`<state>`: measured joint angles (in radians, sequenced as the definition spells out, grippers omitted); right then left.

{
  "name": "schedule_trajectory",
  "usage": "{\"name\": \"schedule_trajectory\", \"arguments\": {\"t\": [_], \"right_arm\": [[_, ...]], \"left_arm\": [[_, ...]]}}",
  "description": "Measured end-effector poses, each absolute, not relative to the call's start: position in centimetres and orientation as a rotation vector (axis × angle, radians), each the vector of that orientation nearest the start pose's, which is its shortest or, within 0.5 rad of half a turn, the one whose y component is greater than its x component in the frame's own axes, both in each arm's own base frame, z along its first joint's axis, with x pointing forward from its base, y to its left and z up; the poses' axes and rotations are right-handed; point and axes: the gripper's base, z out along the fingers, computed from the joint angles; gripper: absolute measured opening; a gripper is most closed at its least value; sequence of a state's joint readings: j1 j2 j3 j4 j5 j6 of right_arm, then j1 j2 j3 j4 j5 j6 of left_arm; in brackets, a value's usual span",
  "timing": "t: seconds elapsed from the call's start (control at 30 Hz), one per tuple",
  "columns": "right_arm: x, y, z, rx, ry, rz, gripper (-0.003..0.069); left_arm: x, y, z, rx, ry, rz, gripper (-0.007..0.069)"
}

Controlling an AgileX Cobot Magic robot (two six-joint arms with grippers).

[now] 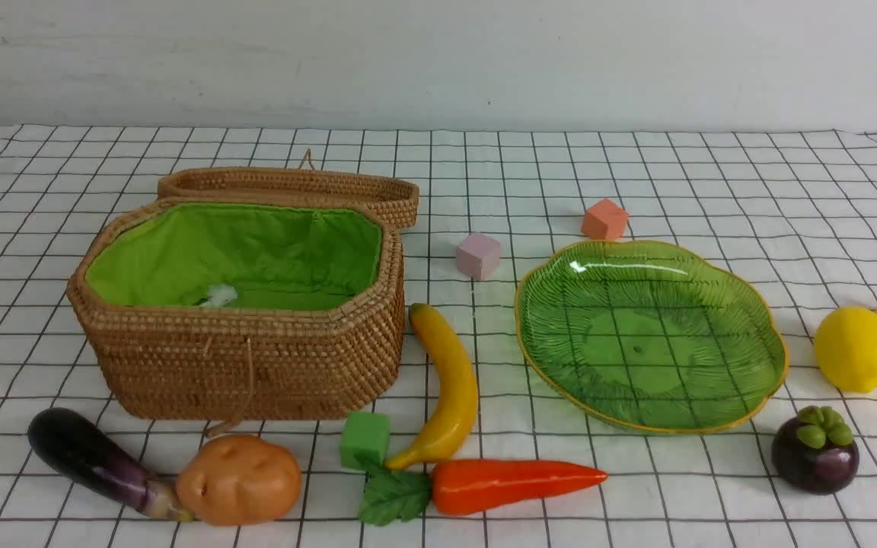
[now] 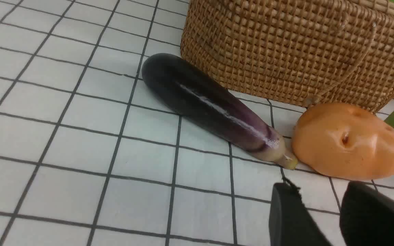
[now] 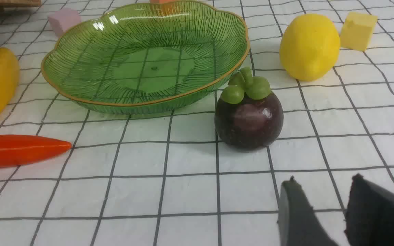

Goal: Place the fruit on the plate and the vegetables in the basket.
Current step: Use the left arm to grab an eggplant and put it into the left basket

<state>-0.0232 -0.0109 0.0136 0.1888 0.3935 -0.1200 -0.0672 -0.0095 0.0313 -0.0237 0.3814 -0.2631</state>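
Eggplant [image 2: 210, 109] appears glossy, stiff, likely slippery: take it mid-body. Left gripper [image 2: 320, 193] and right gripper [image 3: 323, 188]: jaws partly spread, empty.

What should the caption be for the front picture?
Toy fruit and vegetables lie around an open basket and a green plate.

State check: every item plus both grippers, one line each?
basket: lid open, no vegetables inside
plate: empty
banana: lying on the cloth, between basket and plate
lemon: on the cloth, right of plate
mangosteen: upright on the cloth, cap up
potato: on the cloth
eggplant: lying flat, stem end at the potato
carrot: lying on the cloth
left gripper: open, empty
right gripper: open, empty
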Motion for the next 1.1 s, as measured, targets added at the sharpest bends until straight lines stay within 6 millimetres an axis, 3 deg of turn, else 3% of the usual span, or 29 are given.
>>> {"name": "schedule_trajectory", "arguments": {"t": [0.73, 1.1], "right_arm": [[5.2, 0.5, 17.4, 0.023, 1.874, 0.089, 0.0243], [5.2, 0.5, 17.4, 0.023, 1.874, 0.089, 0.0243]], "left_arm": [[5.3, -0.4, 17.0, -0.192, 1.866, -0.241, 0.0233], [5.7, -0.4, 20.2, -0.614, 1.443, -0.753, 0.0238]]}}
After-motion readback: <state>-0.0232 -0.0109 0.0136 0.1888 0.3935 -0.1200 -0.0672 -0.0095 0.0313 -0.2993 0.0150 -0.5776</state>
